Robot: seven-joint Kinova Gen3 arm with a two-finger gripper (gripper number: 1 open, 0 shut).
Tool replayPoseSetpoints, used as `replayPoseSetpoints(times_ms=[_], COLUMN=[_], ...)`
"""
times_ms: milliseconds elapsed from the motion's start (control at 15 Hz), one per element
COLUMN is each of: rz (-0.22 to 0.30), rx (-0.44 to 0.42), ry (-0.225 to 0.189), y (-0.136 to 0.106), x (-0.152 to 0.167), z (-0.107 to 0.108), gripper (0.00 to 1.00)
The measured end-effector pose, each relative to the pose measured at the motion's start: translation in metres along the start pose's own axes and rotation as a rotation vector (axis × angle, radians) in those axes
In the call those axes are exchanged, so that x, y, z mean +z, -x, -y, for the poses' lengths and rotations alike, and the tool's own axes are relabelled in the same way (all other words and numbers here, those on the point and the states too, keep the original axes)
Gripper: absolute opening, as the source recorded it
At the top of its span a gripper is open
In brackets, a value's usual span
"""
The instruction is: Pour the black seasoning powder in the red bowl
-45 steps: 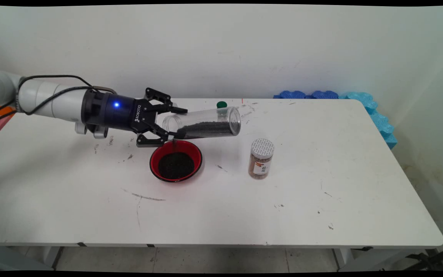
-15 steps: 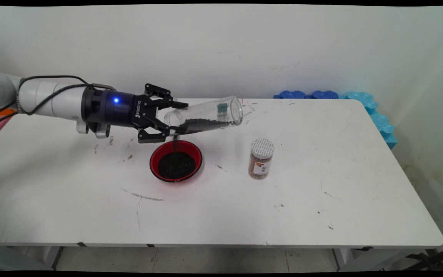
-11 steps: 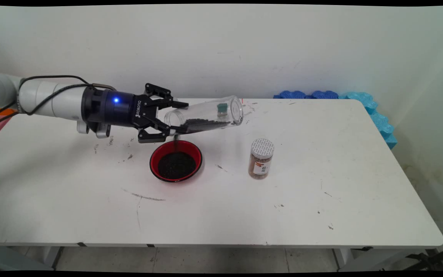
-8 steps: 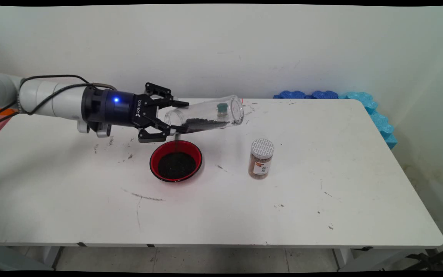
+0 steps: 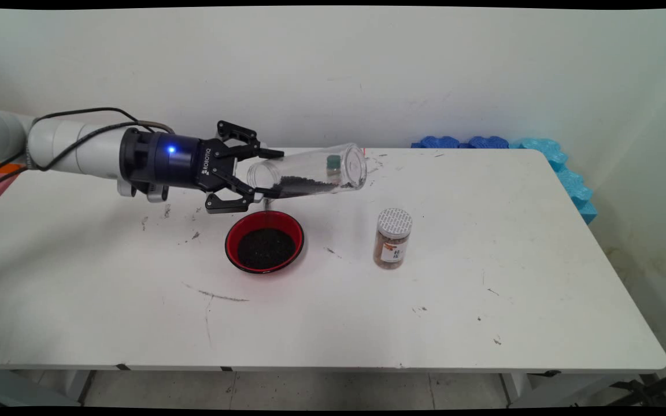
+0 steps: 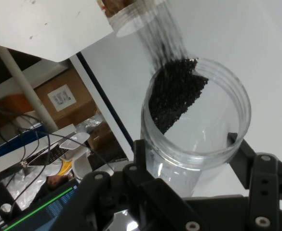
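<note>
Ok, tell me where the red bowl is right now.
In the main view the red bowl sits on the table left of centre, just below the open end of the tilted clear jar held in the gripper, with the capped spice jar to its right.

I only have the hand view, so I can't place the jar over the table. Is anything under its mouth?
Observer: Yes. In the main view a red bowl holding dark granules sits on the table just below the mouth end of the clear jar.
Operator: How is the jar lying?
Observer: Nearly level, with its base raised slightly and pointing toward the picture's right.
Operator: Anything else near the bowl?
Observer: A small brown jar with a white lid stands upright to the bowl's right, apart from it.
</note>
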Motion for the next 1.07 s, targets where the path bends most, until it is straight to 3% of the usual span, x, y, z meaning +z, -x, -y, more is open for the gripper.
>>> replayPoseSetpoints(times_ms=[267,1067], rz=[0.036,0.116], rx=[0.019,-0.043], ry=[-0.005,0.006], y=[0.000,-0.001], x=[-0.001,-0.002], z=[-0.002,-0.011], gripper=[0.00,0.00])
